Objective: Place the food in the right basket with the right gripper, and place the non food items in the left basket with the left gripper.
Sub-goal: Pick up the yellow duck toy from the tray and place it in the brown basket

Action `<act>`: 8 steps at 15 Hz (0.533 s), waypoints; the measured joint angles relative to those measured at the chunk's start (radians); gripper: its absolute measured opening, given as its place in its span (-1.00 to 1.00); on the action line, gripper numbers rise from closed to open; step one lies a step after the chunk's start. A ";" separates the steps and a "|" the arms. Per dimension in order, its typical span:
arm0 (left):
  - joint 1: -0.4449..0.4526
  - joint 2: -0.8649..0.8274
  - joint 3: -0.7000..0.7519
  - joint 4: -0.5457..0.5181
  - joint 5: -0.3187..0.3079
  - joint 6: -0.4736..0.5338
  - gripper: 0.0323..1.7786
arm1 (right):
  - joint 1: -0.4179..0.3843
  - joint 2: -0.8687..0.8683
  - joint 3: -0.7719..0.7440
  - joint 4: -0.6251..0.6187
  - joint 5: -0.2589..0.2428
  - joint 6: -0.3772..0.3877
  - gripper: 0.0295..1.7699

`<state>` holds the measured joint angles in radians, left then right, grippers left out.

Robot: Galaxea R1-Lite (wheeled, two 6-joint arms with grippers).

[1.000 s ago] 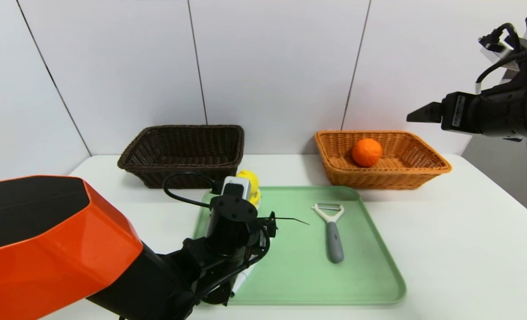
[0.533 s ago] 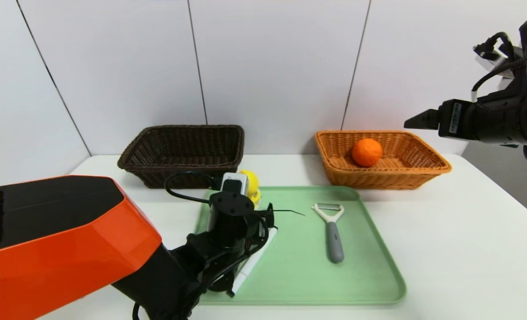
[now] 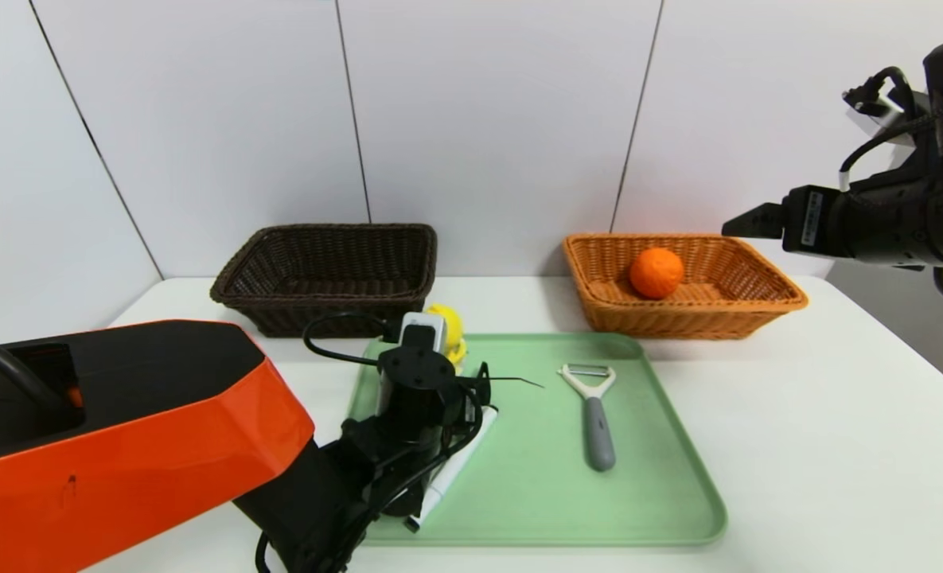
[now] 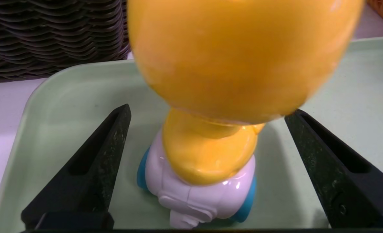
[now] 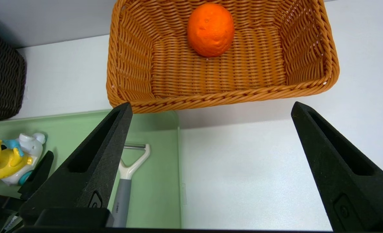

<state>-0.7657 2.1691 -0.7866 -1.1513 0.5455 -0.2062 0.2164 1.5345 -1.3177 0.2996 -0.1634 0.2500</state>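
Nearest in the head view, the glossy orange casing [image 3: 145, 469] of the left arm reaches in to the left of the tray, and the arm's black wrist hides much of what its gripper is doing. Beside that arm, the white marker pen [image 3: 457, 469] lies slanted on the green tray [image 3: 535, 509], partly covered by black parts and cables; neither wrist view shows it plainly. Farther right on the tray lies the peeler [image 3: 598, 430], its grey handle toward the robot and its white fork away; the right wrist view shows it too, partly behind a finger.

At the tray's far left, the left gripper [image 4: 210, 108] is wide apart around the yellow duck toy [image 4: 207, 149], not clamped on it. The head view gives only a sliver of yellow there, while the left wrist view shows the white base with blue wheels standing between the fingers, and the right wrist view adds the orange beak and a pale eared head.

Beyond the tray stand the dark brown basket [image 3: 328, 306] on the left and the orange-tan basket [image 3: 678, 318] on the right, with the orange fruit [image 3: 656, 273] inside the latter. Up at the right, the right gripper [image 5: 211, 103] hangs wide open, holding nothing.
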 joint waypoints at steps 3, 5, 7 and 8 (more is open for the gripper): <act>0.009 0.005 0.000 0.001 -0.001 0.000 0.90 | 0.003 0.005 0.002 0.000 0.000 -0.001 0.91; 0.011 0.007 -0.004 0.001 -0.001 0.001 0.90 | 0.007 0.006 0.005 -0.001 0.000 -0.001 0.91; 0.012 0.010 -0.012 0.002 -0.002 0.002 0.90 | 0.011 0.007 0.006 -0.001 0.000 -0.001 0.91; 0.013 0.012 -0.018 0.003 -0.003 0.003 0.90 | 0.011 0.007 0.006 -0.001 0.000 -0.001 0.92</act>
<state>-0.7528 2.1813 -0.8043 -1.1487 0.5426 -0.2034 0.2274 1.5417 -1.3117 0.2987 -0.1630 0.2487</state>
